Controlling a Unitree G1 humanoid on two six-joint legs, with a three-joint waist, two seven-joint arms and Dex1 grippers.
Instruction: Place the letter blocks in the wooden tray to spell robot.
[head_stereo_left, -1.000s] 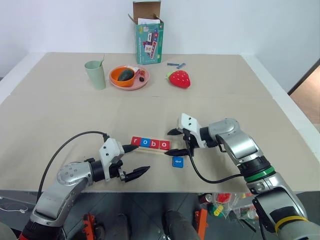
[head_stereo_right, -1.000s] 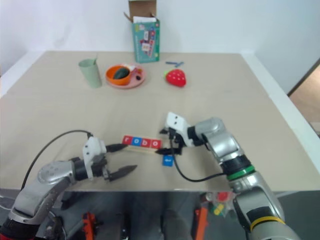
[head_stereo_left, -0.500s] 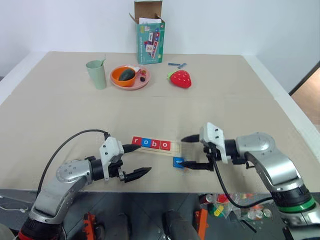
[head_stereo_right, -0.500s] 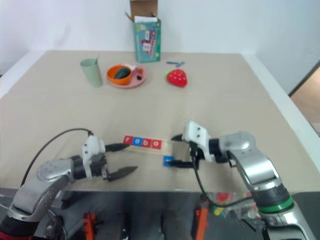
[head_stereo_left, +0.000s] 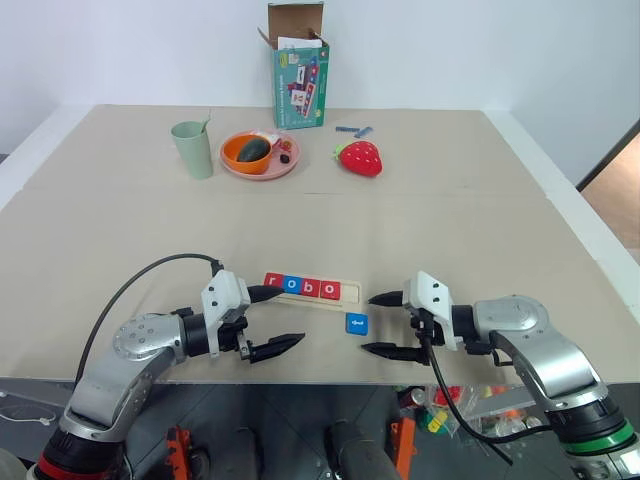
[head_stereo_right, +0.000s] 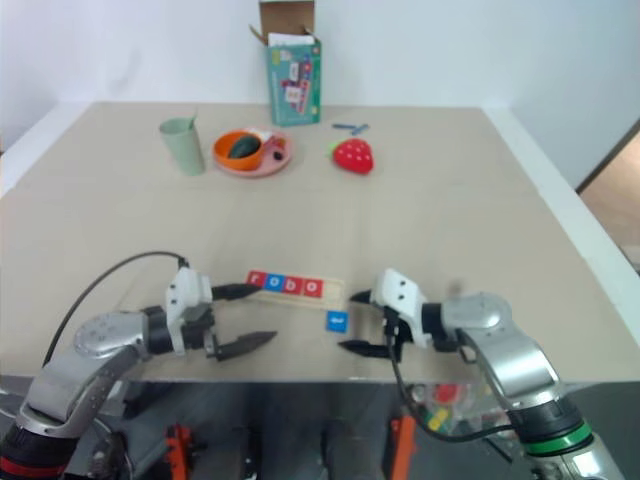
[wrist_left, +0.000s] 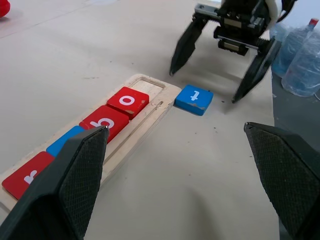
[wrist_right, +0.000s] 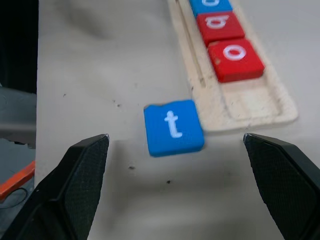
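The wooden tray (head_stereo_left: 348, 293) lies near the table's front edge. It holds letter blocks red r (head_stereo_left: 273, 282), blue o (head_stereo_left: 291, 285), red b (head_stereo_left: 309, 288) and red o (head_stereo_left: 328, 291); its right end slot is bare. A blue t block (head_stereo_left: 357, 323) lies flat on the table just in front of that end, and the right wrist view shows the t block (wrist_right: 173, 127) beside the tray (wrist_right: 250, 102). My right gripper (head_stereo_left: 369, 323) is open, just right of the t block and apart from it. My left gripper (head_stereo_left: 290, 316) is open at the tray's left front, holding nothing.
At the back stand a green cup (head_stereo_left: 191, 148), an orange-pink plate (head_stereo_left: 232, 167) with food toys, a red strawberry toy (head_stereo_left: 360, 157) and an open teal box (head_stereo_left: 299, 68). The table's front edge runs just below both grippers.
My right gripper has drawn back from the tray's right end toward the front edge and to the right, still open. The t block stays on the table. The left gripper has kept its place.
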